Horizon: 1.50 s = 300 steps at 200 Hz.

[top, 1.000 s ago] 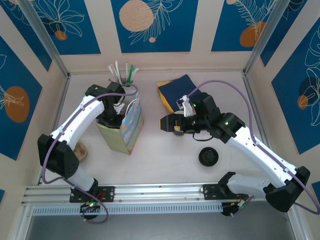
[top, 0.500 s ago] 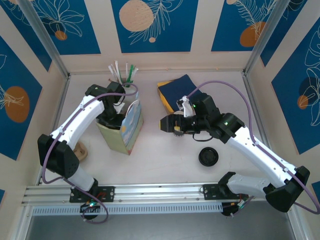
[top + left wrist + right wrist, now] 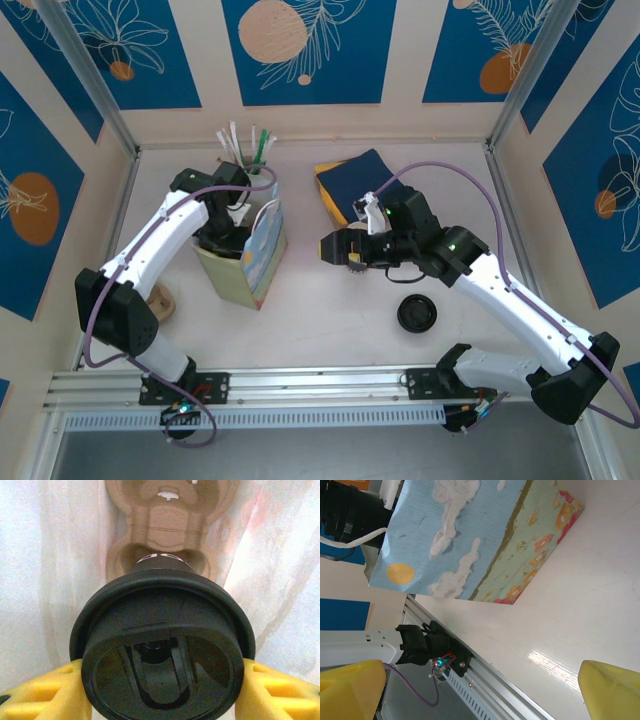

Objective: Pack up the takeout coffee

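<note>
Black-lidded takeout coffee (image 3: 162, 650) clamped by the left gripper (image 3: 162, 690), yellow pads (image 3: 40, 695) either side, low inside the paper bag (image 3: 262, 250), over a brown pulp carrier (image 3: 167, 520). Right gripper (image 3: 480, 690) spread wide, empty, beside the bag. Risk: released off-centre from a carrier well, tipping and spilling.

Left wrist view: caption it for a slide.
Left gripper holds the lidded takeout coffee inside the bag, above a brown pulp cup carrier.
</note>
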Available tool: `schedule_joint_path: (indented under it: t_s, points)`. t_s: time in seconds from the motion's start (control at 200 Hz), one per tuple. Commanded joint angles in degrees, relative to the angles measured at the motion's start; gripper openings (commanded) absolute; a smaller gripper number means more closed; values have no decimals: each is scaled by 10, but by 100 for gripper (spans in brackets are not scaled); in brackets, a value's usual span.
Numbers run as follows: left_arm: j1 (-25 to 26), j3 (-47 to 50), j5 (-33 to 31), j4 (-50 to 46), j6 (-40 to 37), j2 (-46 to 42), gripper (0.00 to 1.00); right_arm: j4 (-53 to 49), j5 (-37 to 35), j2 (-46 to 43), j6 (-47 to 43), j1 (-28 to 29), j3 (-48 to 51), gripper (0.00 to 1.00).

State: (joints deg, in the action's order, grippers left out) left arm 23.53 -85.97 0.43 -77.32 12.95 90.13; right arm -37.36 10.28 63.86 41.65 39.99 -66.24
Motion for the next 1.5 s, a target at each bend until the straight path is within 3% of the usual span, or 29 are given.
schedule_joint_path:
  t_s: [0.0, 1.0, 1.496]
  points:
    - [4, -10, 12, -7, -12, -8, 52, -7, 1, -12, 5, 2, 6, 99]
    - [60, -18, 35, -15, 67, -21, 51, 1, 10, -2, 1, 9, 14, 99]
    - [62, -17, 34, -27, 69, -20, 51, 5, 11, -2, 1, 10, 19, 99]
